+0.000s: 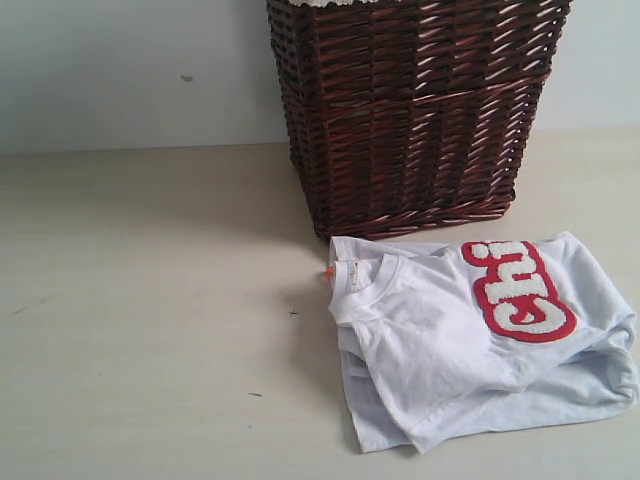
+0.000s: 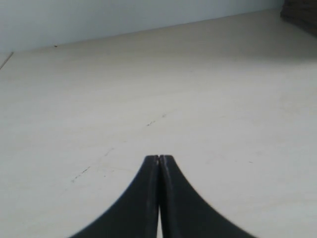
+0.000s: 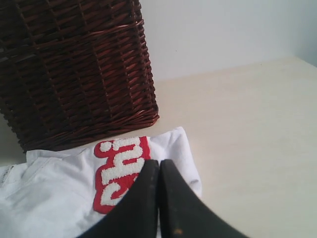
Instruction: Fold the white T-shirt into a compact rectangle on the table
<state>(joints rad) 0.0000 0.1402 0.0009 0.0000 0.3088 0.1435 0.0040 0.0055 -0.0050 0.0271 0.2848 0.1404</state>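
- The black left gripper (image 2: pixel 159 159) is seen with its jaws pressed together and nothing between them, above a bare stretch of the pale beige matte counter (image 2: pixel 148 89).
- The black right gripper (image 3: pixel 159 163) is likewise closed and empty, poised over the lettered end of the thin white T-shirt (image 3: pixel 49 198). The cloth is not touched.
- In the exterior view, where no gripper is visible, the T-shirt is found in the lower right of the frame. It lies on the counter as a loose, partly folded bundle, with layered edges (image 1: pixel 395 425) showing at its lower left corner.
- The fabric is judged light, soft and limp. No shape will be held when it is lifted, and a single pinch could drag the whole bundle over the smooth surface.
- The fuzzy white lettering outlined in red (image 1: pixel 522 292), at the bundle's right, is judged thicker and stiffer, so a crease is better placed beside it than through it.
- The ribbed round collar (image 1: pixel 362 283) and small orange neck tag (image 1: pixel 329 271), at the upper left, are bulkier. Hold is best taken at outer corners or doubled edges, where several layers can be pinched together.
- Farthest back, the dark brown wicker basket (image 1: pixel 410 110) stands just behind the shirt; whether the two touch cannot be told.
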